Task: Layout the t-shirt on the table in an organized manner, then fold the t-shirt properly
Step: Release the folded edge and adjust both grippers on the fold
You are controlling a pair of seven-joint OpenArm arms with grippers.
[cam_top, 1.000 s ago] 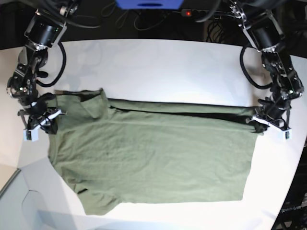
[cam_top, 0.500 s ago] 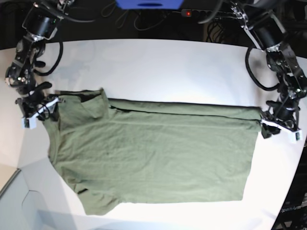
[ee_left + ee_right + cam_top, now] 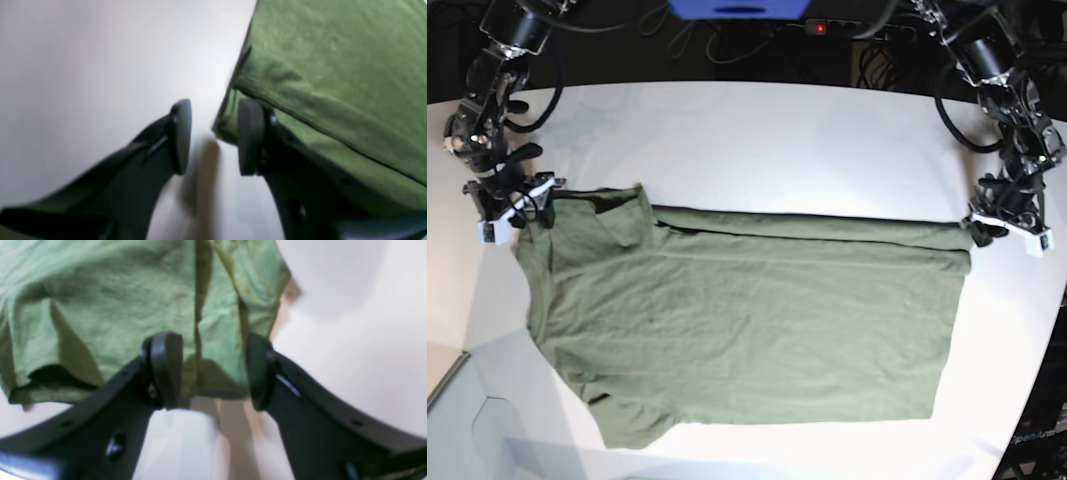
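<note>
A: Olive-green short-sleeved cotton t-shirt (image 3: 747, 330), lying flat across the middle of the large glossy white table (image 3: 757, 130), collar end toward the left of the base view, hem toward the right. Why so stretched?

B: Probably drawn out long from both ends, to give a tidy shape for folding. Looks turned over once along the far edge: narrow doubled band (image 3: 827, 228) from side to side.

A: And at the left end, the right gripper (image 3: 512, 208)?

B: Hanging just over the shoulder corner. Seen from its wrist: black pads (image 3: 166, 370) well apart, crumpled cloth edge lying loose between them, pinched by nothing. So open, holding nothing.

A: And the near sleeve (image 3: 627, 420)?

B: Sticking out at the lower left, not yet tucked in. Likely the next part to handle.

A: At the right end, the left gripper (image 3: 1009, 232)?

B: Just beside the far hem corner. Parted too, with only the tip of the corner near one pad and bare table in the gap. Not gripping.

A: Reason for standing at both far corners?

B: Good for laying a long fold evenly, as a guess only.
</note>
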